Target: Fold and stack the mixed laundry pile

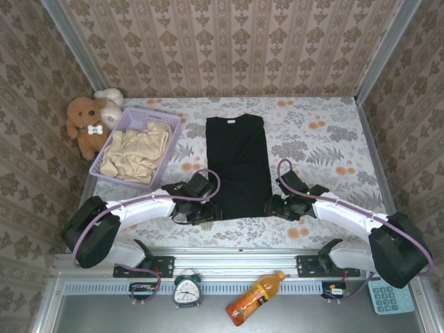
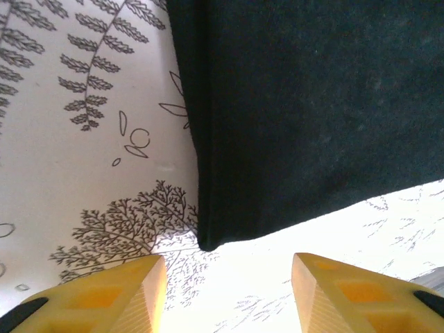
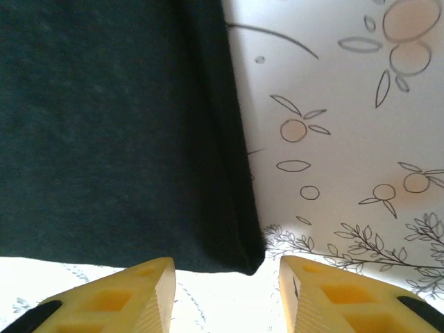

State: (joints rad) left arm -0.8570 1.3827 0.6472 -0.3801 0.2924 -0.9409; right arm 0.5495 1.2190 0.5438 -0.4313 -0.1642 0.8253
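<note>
The black garment (image 1: pixel 236 166) lies flat in the middle of the table, folded into a long narrow rectangle. My left gripper (image 1: pixel 202 209) stands open just short of its near left corner (image 2: pixel 208 239), nothing between the yellow fingers (image 2: pixel 125 295). My right gripper (image 1: pixel 277 206) is open at the near right corner (image 3: pixel 248 265), with that corner just ahead of the gap between its fingers (image 3: pixel 319 295). In the wrist views the left gripper (image 2: pixel 229 291) and right gripper (image 3: pixel 227 295) both hover at the black garment's near edge. The cream-beige garment (image 1: pixel 139 151) sits crumpled in the basket.
A lavender mesh basket (image 1: pixel 149 112) stands at the back left, with a brown teddy bear (image 1: pixel 87 121) and a white plush (image 1: pixel 111 97) beside it. Patterned walls close three sides. An alarm clock (image 1: pixel 186 291), an orange bottle (image 1: pixel 253 298) and a calculator (image 1: pixel 388 297) lie below the near rail.
</note>
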